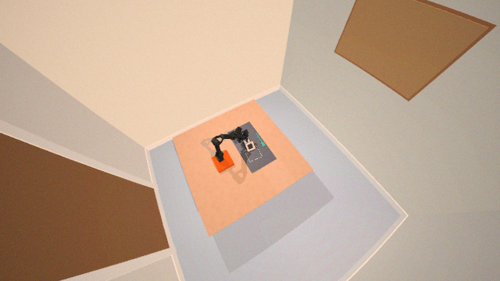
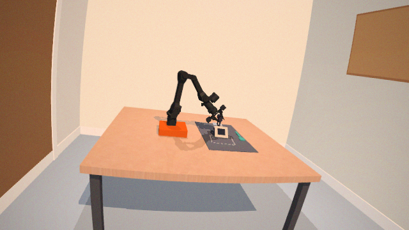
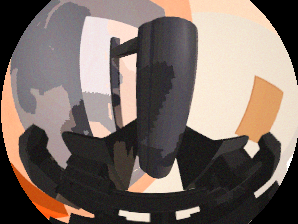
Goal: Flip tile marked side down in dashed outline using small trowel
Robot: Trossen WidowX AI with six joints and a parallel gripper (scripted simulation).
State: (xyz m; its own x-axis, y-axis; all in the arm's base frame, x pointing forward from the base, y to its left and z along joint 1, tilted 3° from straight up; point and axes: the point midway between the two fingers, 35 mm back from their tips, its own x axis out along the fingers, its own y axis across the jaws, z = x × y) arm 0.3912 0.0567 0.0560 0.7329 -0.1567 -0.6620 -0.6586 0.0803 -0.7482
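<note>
My gripper [image 2: 220, 121] [image 3: 156, 120] is shut on the dark grey handle of the trowel [image 3: 167, 75], low over the far part of the mat. The trowel's pale blade shows left of the handle in the wrist view and reaches to the tile's far side. The cream tile [image 1: 250, 146] [image 2: 221, 131] with its dark square mark is tipped up steeply, its marked face showing toward the exterior camera. Its lower edge is near the far side of the dashed outline [image 2: 220, 143]. Whether the blade touches the tile is too small to tell.
The dark grey mat [image 1: 258, 167] [image 2: 244, 149] lies on the orange-brown table [image 1: 219, 211] [image 2: 144, 160]. A thin teal object [image 1: 262, 143] [image 2: 239, 136] lies along the mat's right side. The arm stands on an orange base block [image 1: 224, 165] [image 2: 172, 130] left of the mat.
</note>
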